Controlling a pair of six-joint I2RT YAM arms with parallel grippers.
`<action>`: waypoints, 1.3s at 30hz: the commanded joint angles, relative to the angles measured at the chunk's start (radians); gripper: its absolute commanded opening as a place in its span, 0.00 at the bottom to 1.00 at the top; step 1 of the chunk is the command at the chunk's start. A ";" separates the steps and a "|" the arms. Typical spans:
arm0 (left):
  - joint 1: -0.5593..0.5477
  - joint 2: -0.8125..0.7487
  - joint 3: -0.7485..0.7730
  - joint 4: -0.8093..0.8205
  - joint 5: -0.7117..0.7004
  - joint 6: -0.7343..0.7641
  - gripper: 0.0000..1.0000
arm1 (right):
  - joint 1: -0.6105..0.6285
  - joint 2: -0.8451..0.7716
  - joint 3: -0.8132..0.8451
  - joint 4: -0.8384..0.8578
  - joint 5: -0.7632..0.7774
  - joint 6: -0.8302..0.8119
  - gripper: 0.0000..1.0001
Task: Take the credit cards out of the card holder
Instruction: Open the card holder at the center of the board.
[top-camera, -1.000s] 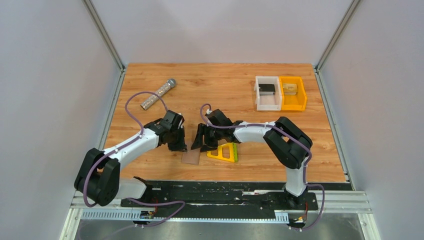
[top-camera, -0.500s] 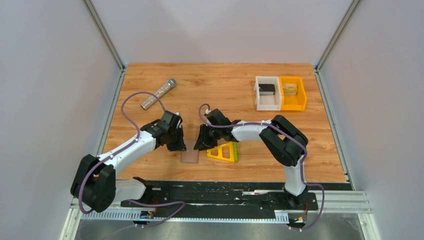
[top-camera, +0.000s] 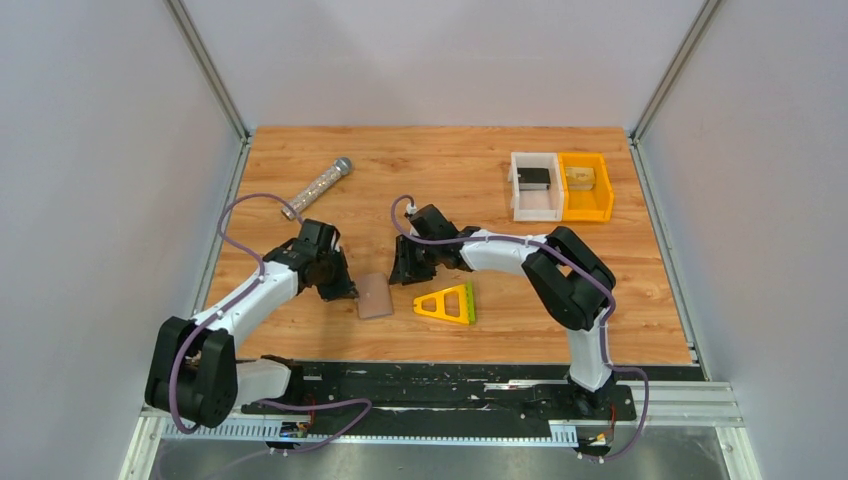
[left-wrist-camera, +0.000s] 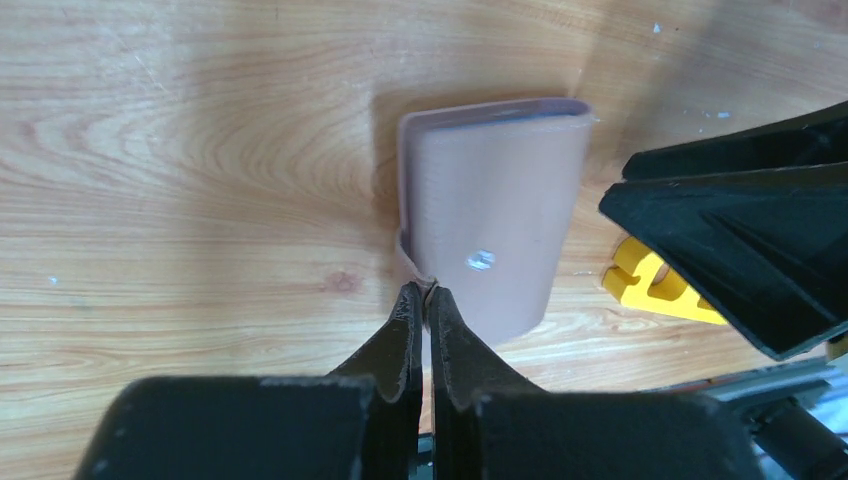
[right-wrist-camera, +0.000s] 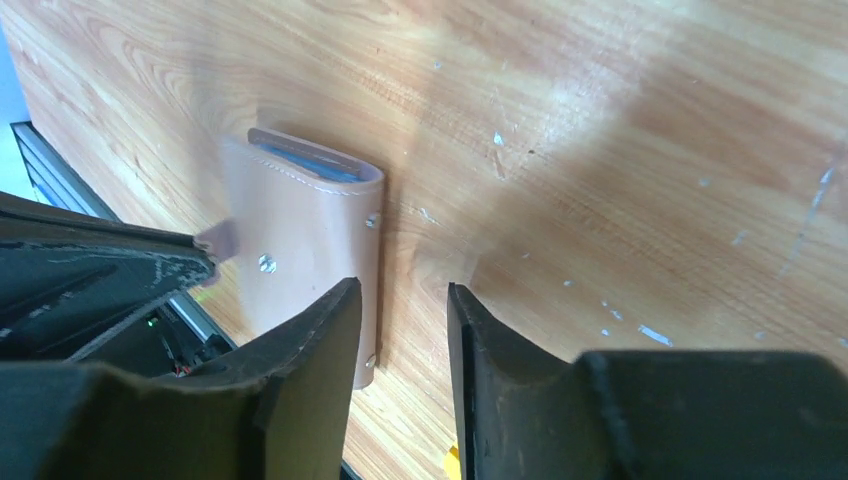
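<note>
The card holder (top-camera: 375, 296) lies folded shut on the wood, brownish-pink face up, between the two grippers. My left gripper (left-wrist-camera: 421, 292) is shut on a small tab at the holder's (left-wrist-camera: 490, 215) left edge. In the top view that gripper (top-camera: 349, 292) sits at the holder's left edge. My right gripper (right-wrist-camera: 403, 290) hangs open just right of the holder (right-wrist-camera: 300, 250), with only bare wood between its jaws. A blue-grey strip shows between the panels at the holder's far end. The credit cards are hidden.
A yellow-and-green triangular frame (top-camera: 448, 303) lies right of the holder, under the right arm. A metallic cylinder (top-camera: 318, 187) rests at the back left. A white bin (top-camera: 536, 187) and an orange bin (top-camera: 585, 187) stand at the back right.
The left gripper has moved left and back, still shut. The holder has shifted a little back with it. The right gripper has drawn back off the triangle, its jaws narrower.
</note>
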 joint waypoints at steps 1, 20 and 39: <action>0.031 -0.038 -0.060 0.098 0.143 -0.050 0.00 | -0.004 -0.015 0.062 -0.058 0.059 -0.033 0.43; 0.040 -0.164 -0.095 0.132 0.192 -0.132 0.00 | 0.104 -0.105 0.041 -0.069 0.090 -0.081 0.68; 0.040 -0.193 -0.101 0.127 0.171 -0.154 0.00 | 0.169 -0.104 0.044 -0.076 0.173 -0.084 0.79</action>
